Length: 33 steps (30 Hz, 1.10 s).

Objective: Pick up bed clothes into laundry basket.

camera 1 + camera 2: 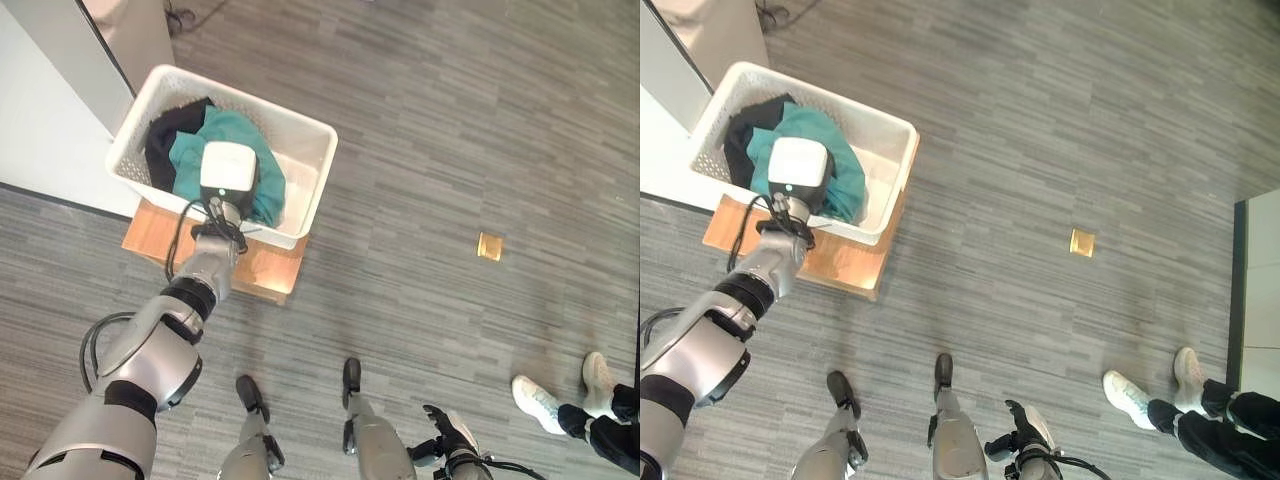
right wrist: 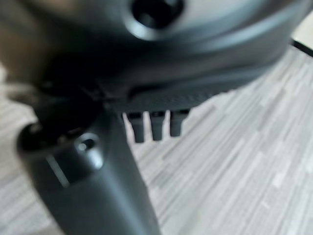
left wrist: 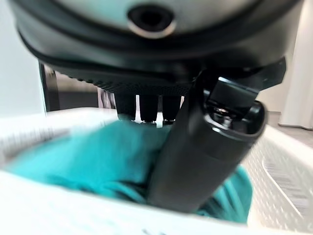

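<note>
A white basket (image 1: 300,190) sits on a low wooden stand (image 1: 262,272) on grey striped carpet (image 1: 450,120) beside a white wall (image 1: 45,130). Teal clothes (image 1: 215,135) lie inside it, under the left hand (image 3: 205,147), fingers curled. The right hand (image 1: 450,435) hangs relaxed, empty. A person's shoes (image 1: 540,400) stand nearby.

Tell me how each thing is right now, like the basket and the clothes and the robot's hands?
Laundry basket: upright on a wooden stand, partly filled.
Teal cloth: crumpled inside the basket, on top.
Dark cloth: bunched in the basket beside the teal one.
Left hand: over the basket, fingers curled at the teal cloth, still holding it.
Right hand: low by the floor, fingers straight, empty.
</note>
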Available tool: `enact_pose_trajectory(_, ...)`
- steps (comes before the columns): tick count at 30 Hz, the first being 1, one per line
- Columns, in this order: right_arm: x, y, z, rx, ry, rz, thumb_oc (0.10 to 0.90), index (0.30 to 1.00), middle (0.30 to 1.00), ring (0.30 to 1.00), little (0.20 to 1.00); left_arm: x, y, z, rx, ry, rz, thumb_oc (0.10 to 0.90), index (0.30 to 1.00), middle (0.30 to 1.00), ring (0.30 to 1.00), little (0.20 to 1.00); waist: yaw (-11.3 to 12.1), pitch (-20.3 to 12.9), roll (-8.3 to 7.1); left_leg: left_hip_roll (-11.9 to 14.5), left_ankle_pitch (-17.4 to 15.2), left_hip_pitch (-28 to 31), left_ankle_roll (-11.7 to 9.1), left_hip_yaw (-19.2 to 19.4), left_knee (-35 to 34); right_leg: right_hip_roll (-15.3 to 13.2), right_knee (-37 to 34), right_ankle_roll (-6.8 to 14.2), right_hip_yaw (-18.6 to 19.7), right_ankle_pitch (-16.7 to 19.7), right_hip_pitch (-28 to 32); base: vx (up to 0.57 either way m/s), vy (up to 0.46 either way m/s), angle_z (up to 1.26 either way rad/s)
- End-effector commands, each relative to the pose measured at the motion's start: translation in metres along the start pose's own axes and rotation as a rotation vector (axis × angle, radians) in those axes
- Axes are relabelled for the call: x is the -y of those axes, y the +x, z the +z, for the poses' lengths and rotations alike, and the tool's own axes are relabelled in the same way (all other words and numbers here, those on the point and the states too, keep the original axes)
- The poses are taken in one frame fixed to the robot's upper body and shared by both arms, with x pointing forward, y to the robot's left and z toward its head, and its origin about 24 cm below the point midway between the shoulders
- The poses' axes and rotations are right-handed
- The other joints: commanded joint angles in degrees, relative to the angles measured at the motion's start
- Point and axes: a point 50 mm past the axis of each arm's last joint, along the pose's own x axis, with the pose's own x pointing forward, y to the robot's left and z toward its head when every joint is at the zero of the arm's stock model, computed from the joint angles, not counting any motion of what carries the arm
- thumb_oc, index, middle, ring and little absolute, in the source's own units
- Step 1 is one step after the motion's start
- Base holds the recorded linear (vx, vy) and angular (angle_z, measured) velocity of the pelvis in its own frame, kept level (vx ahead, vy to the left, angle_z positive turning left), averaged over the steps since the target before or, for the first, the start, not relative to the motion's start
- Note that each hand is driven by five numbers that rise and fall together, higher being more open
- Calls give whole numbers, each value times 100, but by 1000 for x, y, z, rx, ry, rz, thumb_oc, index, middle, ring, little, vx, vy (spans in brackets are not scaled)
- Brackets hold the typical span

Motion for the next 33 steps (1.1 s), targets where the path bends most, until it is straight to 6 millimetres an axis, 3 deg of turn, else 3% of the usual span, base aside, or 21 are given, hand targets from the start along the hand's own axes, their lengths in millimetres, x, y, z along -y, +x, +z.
enact_pose_trajectory(1, 22, 0, -15, -37, 6, -81, 800, 900, 900, 900, 900, -50, 29, 8, -13, -73, 197, 800, 900, 900, 900, 900, 132, -150, 133, 209, -806, 298, -299, 25, 6, -463, 32, 687, 155, -155, 31, 0, 0, 0)
enact_pose_trajectory(7, 21, -2, -20, -49, 6, -79, 800, 900, 900, 900, 900, -73, 36, 20, 27, -135, 291, 800, 900, 900, 900, 900, 126, -243, 167, 195, -870, 485, -293, 30, 6, -446, 32, 687, 165, -206, 190, 20, -13, 0)
enact_pose_trajectory(8, 18, -4, -26, -69, 0, -70, 800, 900, 900, 900, 900, -86, 38, 32, 72, -161, 344, 800, 900, 900, 900, 900, 120, -334, 189, 189, -907, 600, -290, 46, 6, -442, 32, 687, 162, -237, 300, 59, -16, 0)
enact_pose_trajectory(12, 17, -8, -41, -129, -11, -60, 800, 900, 900, 900, 900, -104, 39, 53, 145, -207, 415, 800, 900, 900, 900, 900, 100, -559, 246, 183, -987, 915, -288, 46, 6, -433, 36, 684, 150, -320, 606, 85, -15, -1)
enact_pose_trajectory(14, 17, -8, -41, -128, -11, -60, 800, 900, 900, 900, 900, -104, 39, 53, 145, -207, 416, 800, 900, 900, 900, 900, 98, -566, 239, 176, -957, 891, -283, 48, 6, -439, 25, 683, 153, -292, 586, 41, -5, -3)
enact_pose_trajectory(16, 12, -11, -47, -147, -21, -43, 800, 900, 900, 900, 900, -120, 41, 60, 166, -269, 474, 800, 900, 900, 900, 900, 73, -706, 271, 176, -996, 1073, -283, 49, 6, -428, 26, 683, 135, -333, 772, 85, -15, -4)
enact_pose_trajectory(21, 16, -12, -51, -160, -31, -48, 800, 900, 900, 900, 900, -145, 43, 50, 168, -288, 561, 800, 900, 900, 900, 900, 122, -1003, 391, 200, -1029, 1366, -292, 51, 6, -431, 60, 683, 40, -406, 1124, 53, -1, -3)
enact_pose_trajectory(26, 21, -7, -44, -155, -42, -48, 800, 900, 900, 900, 900, -143, 47, 29, 132, -224, 531, 800, 900, 900, 900, 900, 198, -1202, 473, 185, -1029, 1521, -292, 24, 6, -434, 92, 685, -55, -378, 1289, 37, 11, 1)
enact_pose_trajectory(29, 19, -7, -38, -118, -27, -47, 800, 900, 900, 900, 900, -159, 44, 17, 120, -284, 601, 800, 900, 900, 900, 900, 280, -1271, 503, 146, -1044, 1599, -270, -12, 6, -460, 164, 687, -119, -383, 1391, 3, 13, 3)
enact_pose_trajectory(33, 18, -3, -12, -11, 38, -45, 800, 900, 900, 900, 900, -170, 18, -1, 178, -409, 696, 800, 900, 900, 900, 900, 631, -1111, 587, -3, -1057, 1733, -172, -387, 6, -640, 1237, 678, -152, -426, 1336, -11, 32, 24)
